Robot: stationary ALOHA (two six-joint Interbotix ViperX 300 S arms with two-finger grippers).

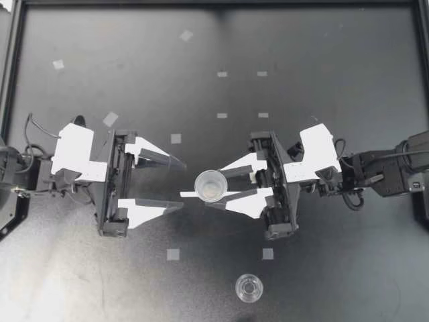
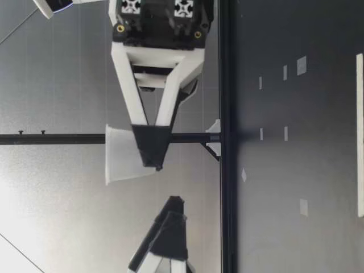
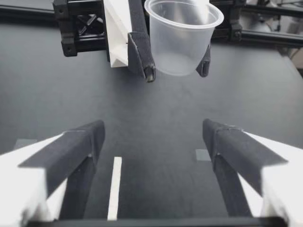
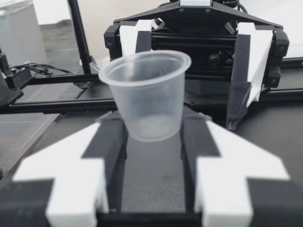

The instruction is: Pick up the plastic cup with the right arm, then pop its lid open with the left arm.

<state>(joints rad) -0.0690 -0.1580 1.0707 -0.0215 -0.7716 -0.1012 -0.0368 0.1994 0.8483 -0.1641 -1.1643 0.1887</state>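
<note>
left tool (image 1: 182, 184) cut off by low view's edge, cup (image 2: 120, 154) partly hidden behind right tool (image 1: 212, 186) fingers there

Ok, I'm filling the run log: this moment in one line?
right gripper: shut on plastic cup, above table | left gripper: open | second cup: on table

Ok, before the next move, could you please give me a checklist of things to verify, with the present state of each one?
1. Right hand shut on the cup: ok, both fingers press its lower wall.
2. Cup upright and lifted off the table: ok, rim up, a gap shows under it.
3. Cup empty: ok, nothing shows inside it.
4. Left hand open and empty: ok, its fingers stand wide apart.
5. Left hand apart from the cup: ok, the cup is ahead of its fingertips, not touching.
6. Second cup out of the way: ok, it stands on the table, apart from both hands.
</note>
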